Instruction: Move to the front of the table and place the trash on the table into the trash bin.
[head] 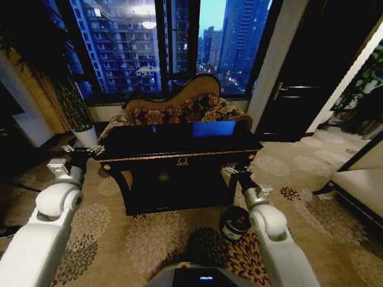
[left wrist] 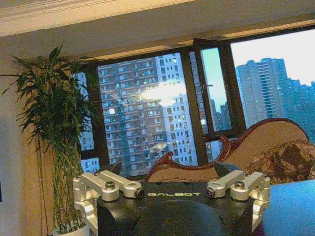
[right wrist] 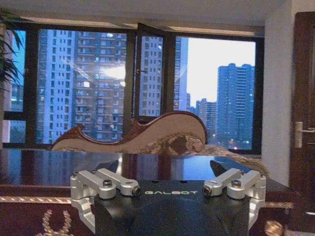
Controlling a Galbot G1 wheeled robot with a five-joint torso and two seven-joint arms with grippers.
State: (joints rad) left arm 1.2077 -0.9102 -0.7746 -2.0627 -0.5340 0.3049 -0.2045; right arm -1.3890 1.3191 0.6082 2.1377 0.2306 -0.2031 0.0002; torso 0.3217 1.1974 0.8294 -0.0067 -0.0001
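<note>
One glossy black table (head: 179, 143) before sofa (head: 179, 107)

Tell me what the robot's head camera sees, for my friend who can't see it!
A large glossy black table with gold trim stands ahead, a patterned curved-back sofa behind it. The left gripper and right gripper hover by its corners, the right one above a small dark round trash bin.
</note>
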